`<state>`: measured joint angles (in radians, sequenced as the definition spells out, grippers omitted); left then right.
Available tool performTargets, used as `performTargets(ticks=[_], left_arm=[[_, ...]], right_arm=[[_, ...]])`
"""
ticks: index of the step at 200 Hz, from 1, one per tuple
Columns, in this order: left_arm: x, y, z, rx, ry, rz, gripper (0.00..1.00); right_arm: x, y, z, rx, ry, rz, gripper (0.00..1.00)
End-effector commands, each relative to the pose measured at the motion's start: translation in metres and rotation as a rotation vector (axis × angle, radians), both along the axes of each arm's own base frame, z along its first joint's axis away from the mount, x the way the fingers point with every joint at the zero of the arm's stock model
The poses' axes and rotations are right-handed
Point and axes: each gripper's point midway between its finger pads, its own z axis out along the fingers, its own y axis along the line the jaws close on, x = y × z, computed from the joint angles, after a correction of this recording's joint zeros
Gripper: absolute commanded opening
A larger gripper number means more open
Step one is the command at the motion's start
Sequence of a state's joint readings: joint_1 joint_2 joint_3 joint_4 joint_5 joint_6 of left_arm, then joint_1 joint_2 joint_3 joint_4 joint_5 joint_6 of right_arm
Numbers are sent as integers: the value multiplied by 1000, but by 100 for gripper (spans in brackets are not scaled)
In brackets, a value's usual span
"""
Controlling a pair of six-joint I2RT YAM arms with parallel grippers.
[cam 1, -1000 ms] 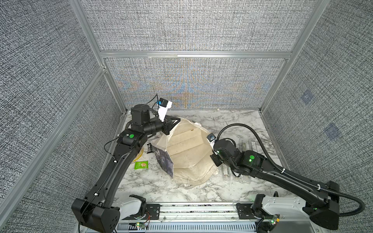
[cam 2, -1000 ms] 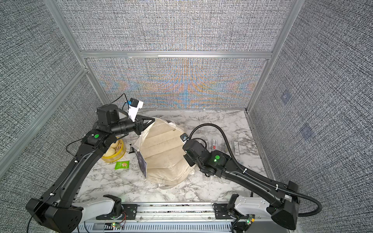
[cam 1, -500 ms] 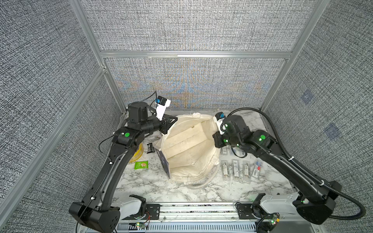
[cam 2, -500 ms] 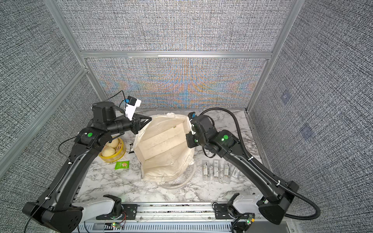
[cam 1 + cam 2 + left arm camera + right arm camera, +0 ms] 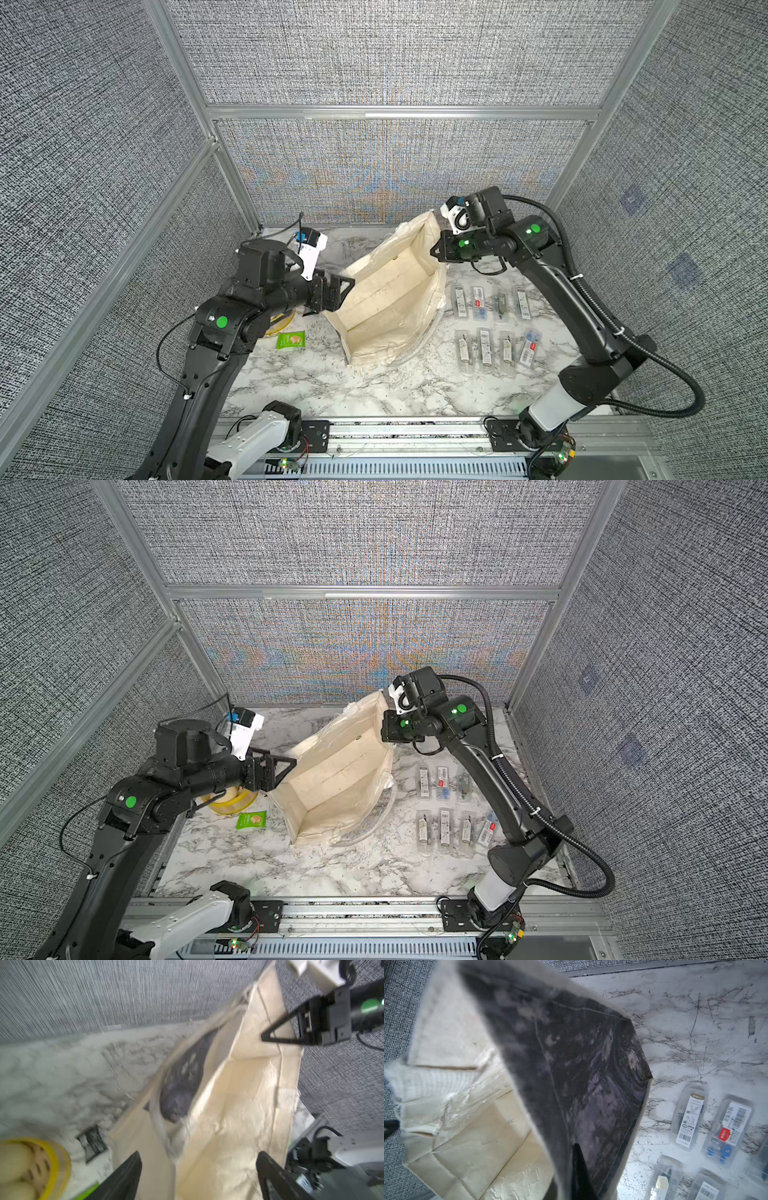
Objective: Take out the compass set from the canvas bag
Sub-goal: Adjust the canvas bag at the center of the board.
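The right gripper (image 5: 435, 252), clamped on the raised rim of the large cream canvas bag (image 5: 390, 299) with dark printed panels, holds its apparently empty interior exposed, the left gripper (image 5: 343, 293) stands wide open at the opposite rim, and clear plastic compass set cases (image 5: 478, 302) lie in rows on the marble table (image 5: 316, 386) alongside.

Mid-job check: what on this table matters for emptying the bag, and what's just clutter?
In play: canvas bag, right pincer shut on its rim, left pincer open at its mouth, compass sets laid out beside it.
Lying about: green packet, yellow-rimmed tub.
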<state>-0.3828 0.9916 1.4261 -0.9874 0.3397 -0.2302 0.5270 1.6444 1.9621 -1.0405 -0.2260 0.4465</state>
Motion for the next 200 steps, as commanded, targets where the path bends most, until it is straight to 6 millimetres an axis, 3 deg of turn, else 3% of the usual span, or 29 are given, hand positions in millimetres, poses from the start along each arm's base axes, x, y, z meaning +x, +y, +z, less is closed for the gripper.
performTargets(ticks=[1,26,46,70,95,131,164,187,200], left_arm=[[-20,13,-16,-54,153,122,79],[-44,36,0,-97,117,227,74],[-60,35,7,-167,121,216,73],[-61,24,-17,-221,215,201,71],[-52,29,-45,-171,271,265,70],[-15,20,-45,-203,240,310,71],[4,15,-76,-113,322,324,71],[10,25,-88,-19,324,353,67],[14,24,-89,-12,323,353,60]], right_arm=[[7,9,3,47,-3,14,0],[15,15,-5,73,3,18,0],[20,19,-9,79,7,26,0],[23,22,-10,89,5,33,0],[24,24,-11,99,1,38,0],[21,24,-21,109,11,36,0],[17,21,-22,109,5,37,0],[14,21,-24,114,6,42,0],[12,22,-27,115,16,51,0]])
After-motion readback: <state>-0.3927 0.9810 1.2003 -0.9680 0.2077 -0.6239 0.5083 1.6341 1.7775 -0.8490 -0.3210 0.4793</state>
